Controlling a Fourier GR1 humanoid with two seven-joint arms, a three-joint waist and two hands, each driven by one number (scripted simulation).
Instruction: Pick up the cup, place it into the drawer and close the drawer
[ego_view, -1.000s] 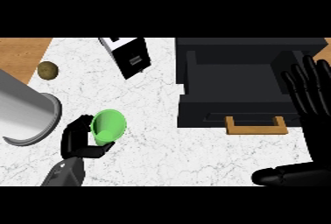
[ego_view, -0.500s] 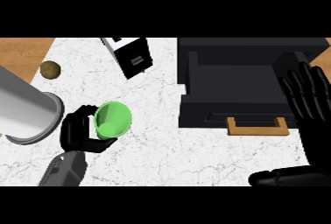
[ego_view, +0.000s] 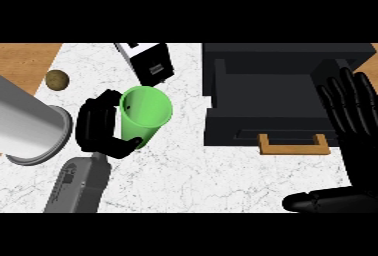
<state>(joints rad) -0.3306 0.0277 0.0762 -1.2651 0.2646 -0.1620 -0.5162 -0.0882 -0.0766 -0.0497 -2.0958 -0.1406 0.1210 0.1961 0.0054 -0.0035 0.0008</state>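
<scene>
A green cup (ego_view: 145, 114) is tilted slightly above the marble counter, its open mouth facing up and right. My left hand (ego_view: 98, 128) is curled round the cup's lower left side and holds it. To the right stands the black drawer unit with its drawer (ego_view: 275, 105) pulled open, a wooden handle (ego_view: 294, 145) on its front. My right hand (ego_view: 353, 111) is open with fingers straight up, over the drawer's right side.
A large grey metal cylinder (ego_view: 26, 126) lies at the left edge, close to my left hand. A small brown round object (ego_view: 57, 79) sits at the far left. A black and white box (ego_view: 150, 61) stands at the back, just above the cup.
My left hand has lifted the cup and carried it up and to the right, tilting it. The right hand has barely moved.
</scene>
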